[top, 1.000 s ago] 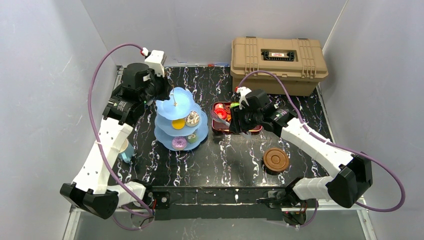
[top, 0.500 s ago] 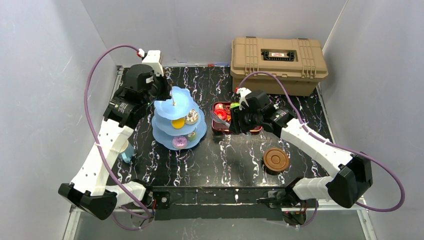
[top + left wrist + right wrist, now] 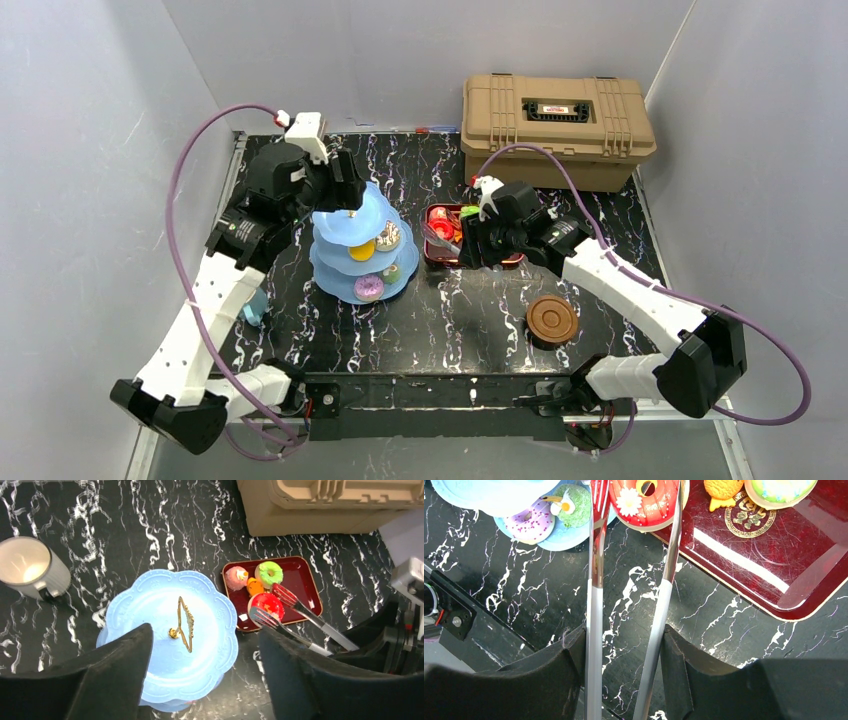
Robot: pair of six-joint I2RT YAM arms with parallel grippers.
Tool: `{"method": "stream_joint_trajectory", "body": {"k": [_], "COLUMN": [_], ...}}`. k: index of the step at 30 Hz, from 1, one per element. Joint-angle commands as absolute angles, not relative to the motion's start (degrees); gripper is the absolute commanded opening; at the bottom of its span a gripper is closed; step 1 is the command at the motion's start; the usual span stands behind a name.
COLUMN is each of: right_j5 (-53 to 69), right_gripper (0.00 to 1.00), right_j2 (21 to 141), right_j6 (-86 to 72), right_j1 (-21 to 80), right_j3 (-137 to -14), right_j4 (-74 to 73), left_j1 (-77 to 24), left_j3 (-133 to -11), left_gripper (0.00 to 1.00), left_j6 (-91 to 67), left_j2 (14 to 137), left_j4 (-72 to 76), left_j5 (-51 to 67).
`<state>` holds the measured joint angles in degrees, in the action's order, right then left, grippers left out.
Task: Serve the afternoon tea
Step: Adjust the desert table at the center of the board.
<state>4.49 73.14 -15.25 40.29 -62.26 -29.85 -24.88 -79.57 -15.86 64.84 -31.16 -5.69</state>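
The light blue three-tier stand [image 3: 352,250] is on the left of the table and carries toy donuts [image 3: 368,288] on its lower tiers. My left gripper [image 3: 338,188] hovers open over its top tier [image 3: 165,645], one finger on each side, gripping nothing. The gold loop handle [image 3: 183,625] stands free. My right gripper [image 3: 624,650] is shut on metal tongs [image 3: 594,595], and their tips straddle a red flowered donut [image 3: 644,500] at the edge of the dark red tray [image 3: 769,570]. A silvery cup [image 3: 30,572] stands beside the stand. Brown saucers [image 3: 552,320] sit front right.
The tan case [image 3: 555,115] fills the back right corner. The tray [image 3: 300,585] also holds a pink cake [image 3: 235,577], a green donut [image 3: 270,572] and a small orange piece [image 3: 255,586]. A teal cup [image 3: 252,306] is partly hidden under my left arm.
My left gripper has opened over the stand's top. The stand has shifted and turned slightly. The right arm and tongs have stayed in place.
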Motion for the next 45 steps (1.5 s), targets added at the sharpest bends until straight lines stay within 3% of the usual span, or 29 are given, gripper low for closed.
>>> {"method": "stream_joint_trajectory", "body": {"k": [1,8,14,21,26,35,45], "right_j5": [4.8,4.9,5.1,5.1,4.7,5.0,5.3], "right_gripper": [0.01,0.01,0.01,0.01,0.01,0.01,0.01], "right_j2": [71.1,70.5,70.3,69.8,69.0,68.9,70.0], "right_j6": [-15.6,-15.6,-15.7,-16.1,-16.1,-15.8,-15.6], "right_j1": [40.3,40.4,40.3,40.3,40.3,40.3,40.2], "right_j3": [-62.4,-62.6,-62.5,-62.7,-62.2,-62.2,-63.0], "right_j4": [-26.9,-27.2,-27.2,-26.9,-26.6,-26.5,-26.2], "left_j1": [-25.0,-24.2,-19.8,-14.1,-13.3,-13.3,-13.3], "left_j3": [-81.5,-84.7,-88.4,-98.3,-98.2,-115.1,-110.9], "left_gripper": [0.83,0.98,0.98,0.98,0.97,0.84,0.76], "left_j6": [-9.4,23.5,73.5,109.6,129.5,137.8,142.2], "left_j2": [60.9,57.8,60.0,70.6,73.5,85.5,85.6], "left_j4": [-31.3,-39.6,-57.9,-70.2,-71.5,-87.3,-86.6], "left_j5": [-0.5,17.4,28.0,30.4,32.2,31.3,30.8]}}
